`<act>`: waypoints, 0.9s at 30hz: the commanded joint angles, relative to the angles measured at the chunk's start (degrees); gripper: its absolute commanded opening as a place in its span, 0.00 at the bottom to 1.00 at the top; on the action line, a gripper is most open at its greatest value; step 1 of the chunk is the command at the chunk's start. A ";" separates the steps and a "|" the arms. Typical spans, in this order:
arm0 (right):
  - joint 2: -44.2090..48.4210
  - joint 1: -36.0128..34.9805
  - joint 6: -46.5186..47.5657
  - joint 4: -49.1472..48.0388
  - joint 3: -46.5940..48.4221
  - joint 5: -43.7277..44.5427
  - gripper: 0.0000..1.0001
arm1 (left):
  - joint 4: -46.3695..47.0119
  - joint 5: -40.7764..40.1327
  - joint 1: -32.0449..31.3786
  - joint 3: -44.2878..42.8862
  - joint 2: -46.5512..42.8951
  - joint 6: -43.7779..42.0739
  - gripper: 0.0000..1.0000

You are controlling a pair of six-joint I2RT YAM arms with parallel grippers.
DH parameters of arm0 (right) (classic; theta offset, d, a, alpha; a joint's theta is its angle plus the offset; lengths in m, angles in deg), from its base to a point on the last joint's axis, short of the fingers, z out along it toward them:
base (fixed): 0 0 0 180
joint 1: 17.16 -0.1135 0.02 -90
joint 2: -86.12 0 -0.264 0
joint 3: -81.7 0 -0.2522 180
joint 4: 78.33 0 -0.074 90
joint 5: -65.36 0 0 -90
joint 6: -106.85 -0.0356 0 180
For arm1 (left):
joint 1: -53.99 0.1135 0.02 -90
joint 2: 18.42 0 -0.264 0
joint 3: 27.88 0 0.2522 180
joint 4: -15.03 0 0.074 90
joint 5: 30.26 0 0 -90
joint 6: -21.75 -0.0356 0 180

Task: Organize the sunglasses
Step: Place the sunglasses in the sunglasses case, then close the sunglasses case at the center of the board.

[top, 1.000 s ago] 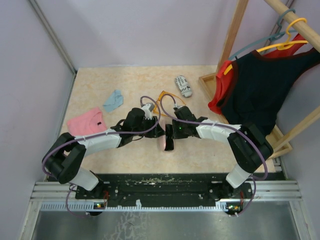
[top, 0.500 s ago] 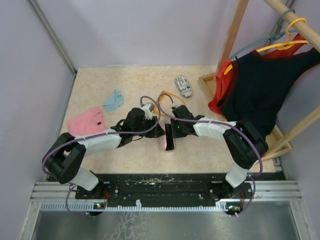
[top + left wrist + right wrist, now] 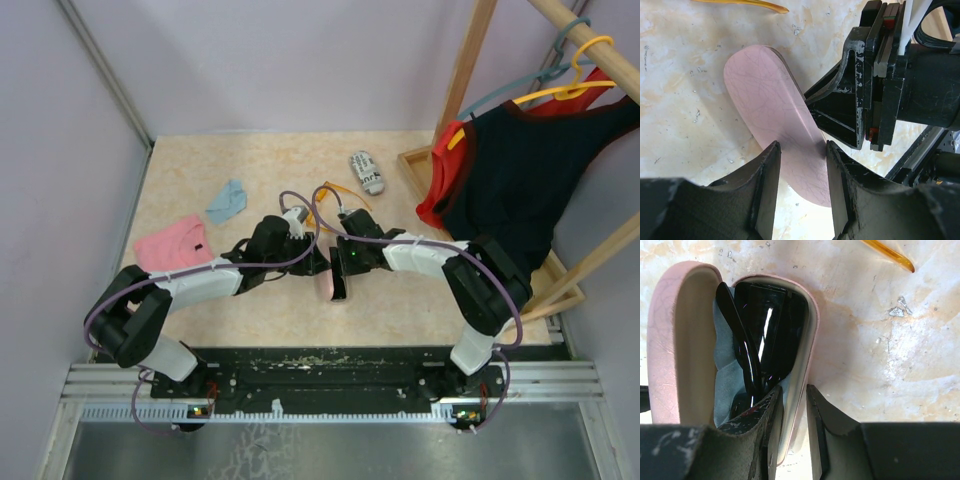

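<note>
The pink case (image 3: 329, 289) lies open at the table's middle between both grippers. Black sunglasses (image 3: 767, 335) lie folded inside it on a blue-grey lining. My right gripper (image 3: 795, 396) pinches the case's right wall (image 3: 809, 340), with one finger inside the case and one outside. My left gripper (image 3: 802, 151) holds the raised pink lid (image 3: 767, 102) across its width. The orange sunglasses (image 3: 329, 194) lie on the table just beyond; one arm tip (image 3: 891, 256) shows in the right wrist view and another arm (image 3: 742, 4) in the left wrist view.
A black-and-white printed case (image 3: 367, 172) lies at the back right. A pink cloth (image 3: 170, 243) and a blue cloth (image 3: 227, 200) lie at the left. A wooden rack (image 3: 470, 80) with hung clothes (image 3: 510, 170) stands at the right.
The right arm's wrist has shifted slightly to the left at the case. The left arm and the case have stayed where they were.
</note>
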 commanded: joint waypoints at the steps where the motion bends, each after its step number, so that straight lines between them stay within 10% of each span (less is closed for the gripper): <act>1: -0.35 -1.42 0.22 -0.66 0.81 0.86 0.27 | -0.09 1.11 -0.16 -1.24 0.19 -0.57 0.47; 27: 8.56 4.39 -4.27 -7.07 -7.76 0.92 0.18 | -2.04 0.68 -0.16 -2.41 -0.14 -1.92 0.47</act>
